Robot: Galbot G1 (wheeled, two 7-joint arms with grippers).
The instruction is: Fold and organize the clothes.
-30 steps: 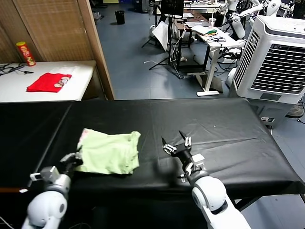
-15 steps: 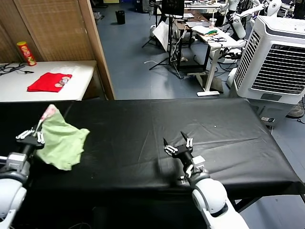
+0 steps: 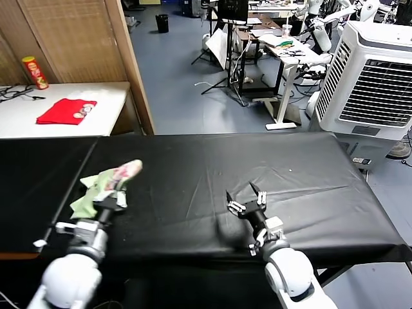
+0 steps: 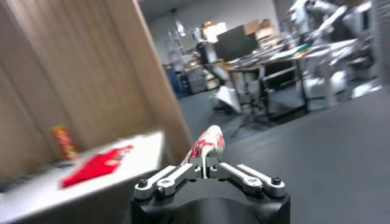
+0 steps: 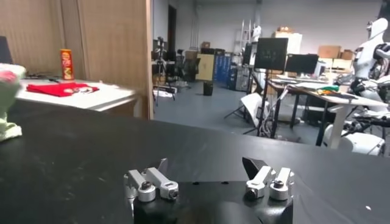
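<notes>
The clothes are one pale green shirt (image 3: pixel 89 195), bunched up and lifted off the black table (image 3: pixel 290 167) near its left front. Its red-pink printed part (image 3: pixel 126 172) sticks up to the right. My left gripper (image 3: pixel 113 197) is shut on a fold of this shirt; in the left wrist view the fabric (image 4: pixel 208 142) rises from between the closed fingertips of the left gripper (image 4: pixel 206 165). My right gripper (image 3: pixel 248 200) hovers low over the table's front middle, open and empty. The right wrist view shows the right gripper (image 5: pixel 207 169) with its fingers wide apart and the shirt (image 5: pixel 7 103) far off.
A white side table (image 3: pixel 103 119) at the back left carries a small red cloth (image 3: pixel 64 111) and a red-yellow can (image 3: pixel 34 72). A wooden partition (image 3: pixel 77 38) stands behind it. A large white air cooler (image 3: pixel 373 77) stands past the table's right end.
Earlier the shirt lay on the table. The left gripper lifted it out to the far left, then swung it back right. The right gripper stayed nearly still.
</notes>
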